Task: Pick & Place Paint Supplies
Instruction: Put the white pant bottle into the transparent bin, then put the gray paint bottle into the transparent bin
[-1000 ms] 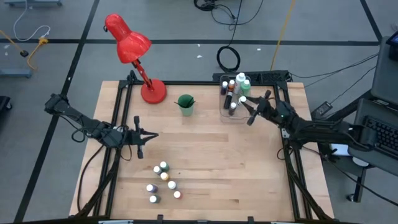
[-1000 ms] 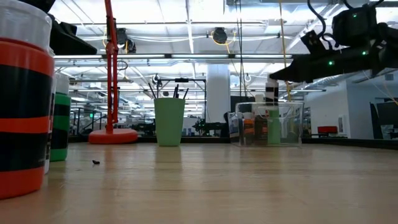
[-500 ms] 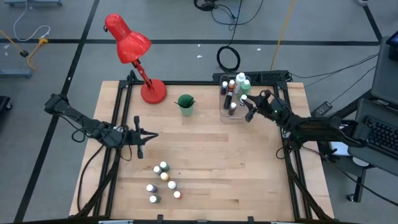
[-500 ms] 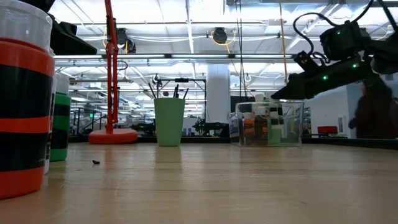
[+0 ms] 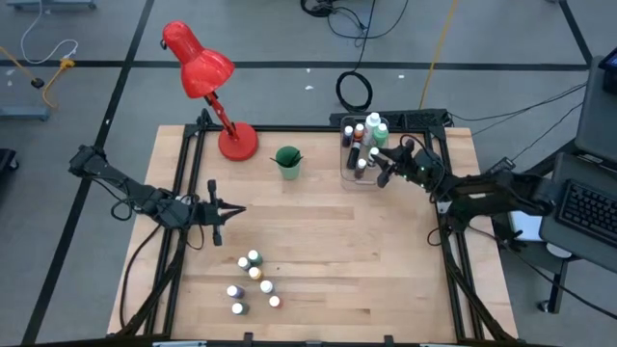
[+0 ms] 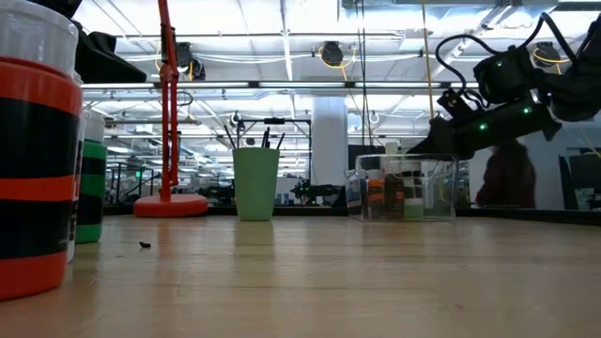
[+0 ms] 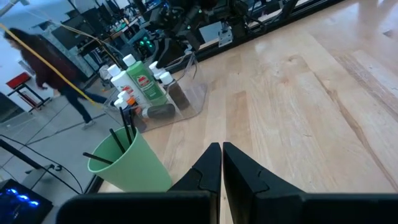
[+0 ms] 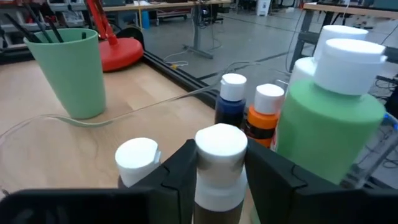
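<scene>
My right gripper (image 5: 383, 166) reaches over the clear bin (image 5: 349, 179) at the far right and is opening around a small white-capped paint bottle (image 8: 219, 149). In the bin stand a tall green bottle (image 8: 329, 124), a blue one (image 8: 231, 99), an orange one (image 8: 267, 112) and another white cap (image 8: 138, 155). Several small bottles (image 5: 253, 281) stand on their bases near the table's front. The green cup (image 5: 287, 160) holds dark brushes. My left gripper (image 5: 236, 209) hangs shut above the table's left part, touching nothing. My right gripper has the small bottle between its two fingers, on the white neck just below the cap (image 8: 217, 180). The fingers (image 8: 180, 171) come nearly level from the table's right side. The bottle stands upright among the bin's bottles; its base is hidden by the gripper.
A red desk lamp (image 5: 207, 87) stands at the far left, its base beside the green cup. One small orange-and-black bottle (image 6: 33, 160) looms close in the low view. Bare wood lies between the bin and the front cluster.
My right gripper has come down toward the clear bin with its bottle, shifting a little toward the far edge and rolling slightly. It now sits low over the bin's bottles.
</scene>
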Tool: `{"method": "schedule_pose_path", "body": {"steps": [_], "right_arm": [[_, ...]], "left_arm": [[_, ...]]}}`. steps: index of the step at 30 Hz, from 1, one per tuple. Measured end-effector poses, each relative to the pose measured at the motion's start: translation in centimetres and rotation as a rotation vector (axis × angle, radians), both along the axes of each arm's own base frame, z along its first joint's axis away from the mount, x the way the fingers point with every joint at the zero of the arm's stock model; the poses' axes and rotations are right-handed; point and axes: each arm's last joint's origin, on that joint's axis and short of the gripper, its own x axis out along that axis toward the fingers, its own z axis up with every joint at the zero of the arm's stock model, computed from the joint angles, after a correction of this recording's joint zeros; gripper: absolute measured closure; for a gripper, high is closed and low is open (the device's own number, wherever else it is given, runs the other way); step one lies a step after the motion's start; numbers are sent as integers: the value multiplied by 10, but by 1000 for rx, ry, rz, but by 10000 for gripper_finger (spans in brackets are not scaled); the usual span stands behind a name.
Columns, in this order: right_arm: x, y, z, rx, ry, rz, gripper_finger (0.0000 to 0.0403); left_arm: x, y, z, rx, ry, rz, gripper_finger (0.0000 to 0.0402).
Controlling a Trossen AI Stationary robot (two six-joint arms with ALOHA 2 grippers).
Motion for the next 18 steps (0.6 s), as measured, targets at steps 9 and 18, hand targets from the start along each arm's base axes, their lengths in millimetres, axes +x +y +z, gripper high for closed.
{"method": "schedule_pose_path", "body": {"steps": [9,18], "right_arm": [[1,-1,-1,-36,28,5,244],[1,-1,3,-65,-21,-2,238]], "left_arm": [[0,0,0,-15,-3,3,382],[0,0,-1,-9,11,4,382]]}}
